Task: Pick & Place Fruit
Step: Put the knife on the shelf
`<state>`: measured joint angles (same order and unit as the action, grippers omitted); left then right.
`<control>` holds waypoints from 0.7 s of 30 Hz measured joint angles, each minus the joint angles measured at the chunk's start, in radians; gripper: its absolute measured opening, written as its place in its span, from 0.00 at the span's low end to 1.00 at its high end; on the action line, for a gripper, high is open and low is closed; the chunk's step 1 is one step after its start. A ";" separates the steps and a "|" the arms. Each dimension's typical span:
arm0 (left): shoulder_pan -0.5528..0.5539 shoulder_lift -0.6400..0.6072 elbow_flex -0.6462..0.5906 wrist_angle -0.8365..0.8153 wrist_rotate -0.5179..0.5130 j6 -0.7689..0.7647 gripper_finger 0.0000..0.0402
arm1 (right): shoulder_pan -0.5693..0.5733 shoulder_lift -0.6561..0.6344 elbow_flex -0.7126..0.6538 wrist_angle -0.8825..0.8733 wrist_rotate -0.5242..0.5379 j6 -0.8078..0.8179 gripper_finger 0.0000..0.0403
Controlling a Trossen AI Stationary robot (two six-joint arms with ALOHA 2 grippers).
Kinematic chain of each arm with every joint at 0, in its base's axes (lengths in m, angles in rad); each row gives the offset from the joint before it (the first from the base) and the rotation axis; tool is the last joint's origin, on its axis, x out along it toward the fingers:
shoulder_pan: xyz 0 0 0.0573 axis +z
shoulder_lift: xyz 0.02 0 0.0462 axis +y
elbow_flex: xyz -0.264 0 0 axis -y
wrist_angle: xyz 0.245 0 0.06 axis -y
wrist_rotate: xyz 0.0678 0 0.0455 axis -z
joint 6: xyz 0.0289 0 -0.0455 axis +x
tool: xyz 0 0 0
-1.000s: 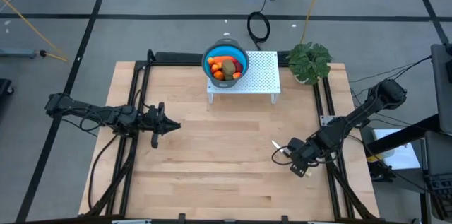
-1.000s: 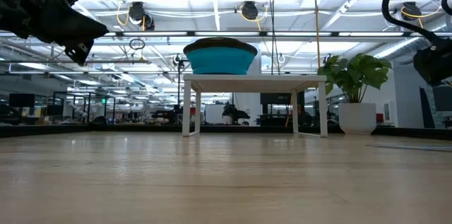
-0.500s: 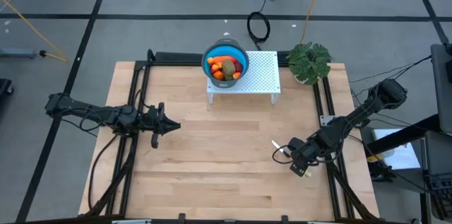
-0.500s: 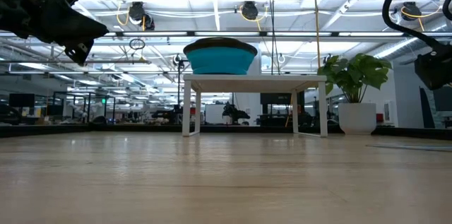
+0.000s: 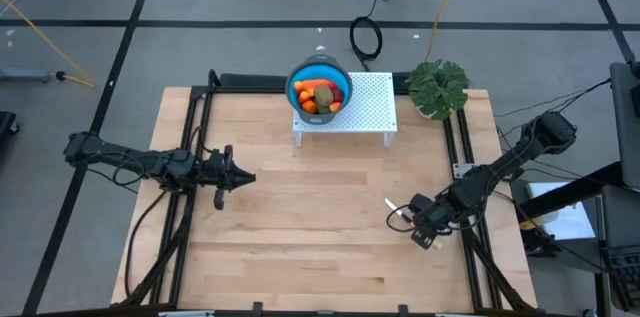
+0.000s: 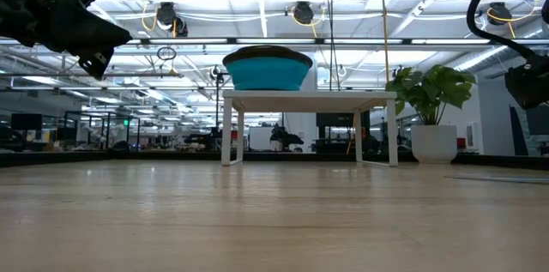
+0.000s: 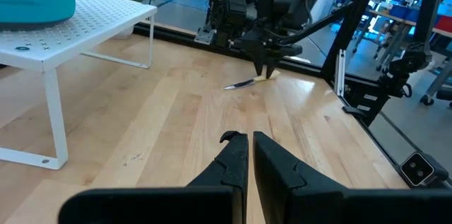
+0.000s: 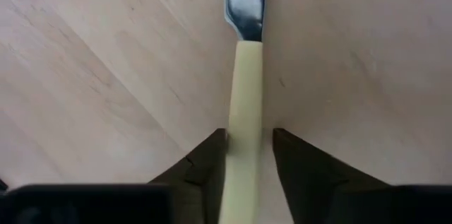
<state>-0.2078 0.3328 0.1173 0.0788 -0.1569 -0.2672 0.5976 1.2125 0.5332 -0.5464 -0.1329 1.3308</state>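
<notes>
Centrally, the right hand (image 8: 245, 155) is lowered to the worktop (image 5: 300, 227), its two fingers (image 8: 205, 160) set on either side of the pale-yellow handle of a knife (image 8: 244, 104). Small gaps show between fingers and handle, so whether they pinch it cannot be told. The knife lies flat on the wood, its metal blade pointing forward, away from the hand. From above, this right hand (image 5: 408, 219) sits near the worktop's right edge, the knife (image 5: 394, 208) just ahead of it.

Well apart from it, on the opposite side, the left hand (image 5: 243, 178) hangs above the wood with its fingers (image 7: 229, 160) pressed together and nothing between them. Its wrist view looks across to the right hand (image 7: 267, 68) and the knife (image 7: 244, 83) beneath it.

Beyond both hands, at the far edge, a white perforated stand (image 5: 365, 107) carries a blue bowl (image 5: 297, 83). The fruit (image 5: 320, 96) lies in that bowl: a brown-green oval on top of orange and red pieces. A potted plant (image 5: 438, 87) stands just beside the stand, on the right hand's side.
</notes>
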 joint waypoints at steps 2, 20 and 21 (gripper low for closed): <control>0.000 0.000 0.000 0.000 0.000 0.000 0.05 | 0.000 0.000 0.000 -0.003 0.001 0.005 0.25; 0.000 0.000 0.000 0.000 0.000 0.002 0.05 | 0.000 0.001 -0.001 0.003 0.005 0.117 0.13; 0.000 0.000 0.000 0.000 0.000 0.002 0.05 | 0.000 -0.001 -0.001 0.008 0.005 0.119 0.13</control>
<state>-0.2081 0.3326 0.1173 0.0788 -0.1566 -0.2653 0.5976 1.2120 0.5322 -0.5388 -0.1275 1.4499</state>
